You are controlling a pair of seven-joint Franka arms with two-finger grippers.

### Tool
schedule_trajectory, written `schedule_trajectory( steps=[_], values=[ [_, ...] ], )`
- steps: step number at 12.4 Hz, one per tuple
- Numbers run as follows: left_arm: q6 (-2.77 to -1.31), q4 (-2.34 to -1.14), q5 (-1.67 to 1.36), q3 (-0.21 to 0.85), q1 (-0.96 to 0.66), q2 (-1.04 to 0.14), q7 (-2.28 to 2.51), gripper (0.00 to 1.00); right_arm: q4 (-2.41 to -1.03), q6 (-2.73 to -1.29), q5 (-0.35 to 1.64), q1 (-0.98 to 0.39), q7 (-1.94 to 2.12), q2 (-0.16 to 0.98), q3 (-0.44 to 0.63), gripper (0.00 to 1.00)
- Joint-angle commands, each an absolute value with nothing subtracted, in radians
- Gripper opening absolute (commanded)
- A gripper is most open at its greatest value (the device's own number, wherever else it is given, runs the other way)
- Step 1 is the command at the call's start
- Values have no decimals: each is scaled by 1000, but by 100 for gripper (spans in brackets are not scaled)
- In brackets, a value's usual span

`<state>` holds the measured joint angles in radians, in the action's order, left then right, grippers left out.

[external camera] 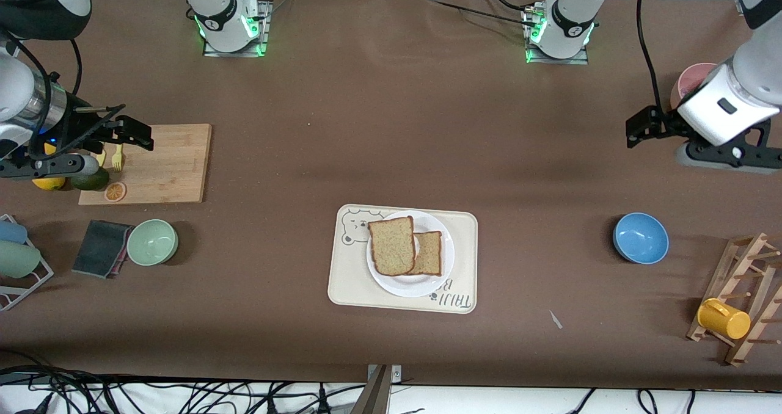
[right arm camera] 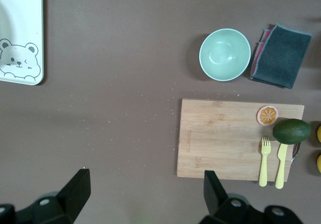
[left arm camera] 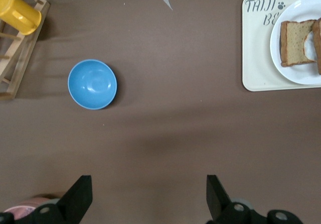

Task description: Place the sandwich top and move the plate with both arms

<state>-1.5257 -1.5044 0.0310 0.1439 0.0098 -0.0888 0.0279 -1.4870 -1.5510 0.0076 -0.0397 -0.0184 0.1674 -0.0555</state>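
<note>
top (external camera: pixel 391 245): on plate (external camera: pixel 441 271), mid-worktop, we see it between arms
left gripper (left arm camera: pixel 149 196): open, empty
right gripper (right arm camera: pixel 145 194): open, over board (external camera: pixel 164 163)

Sandwich top (external camera: pixel 391 245) on plate (external camera: pixel 410 286), plate on tray (external camera: pixel 348 279), mid-table btw two bowls.

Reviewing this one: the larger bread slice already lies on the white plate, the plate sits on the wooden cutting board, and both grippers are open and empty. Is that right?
Not quite. The plate sits on the cream bear-print tray, not the cutting board, as the front view shows. The rest stands: the larger bread slice lies on the plate, and the left gripper and right gripper are open and empty.
</note>
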Motion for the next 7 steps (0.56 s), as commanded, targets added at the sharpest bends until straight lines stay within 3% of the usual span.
schedule_trajectory(
  steps=[1,7],
  values=[
    [-1623,-1710,-64,78,-12,58,26,100,-1486,-1551,26,-35,-2,158,-54,100],
    [-1612,-1678,-48,91,-15,38,32,100,-1486,-1551,26,-35,-2,158,-54,100]
  ],
)
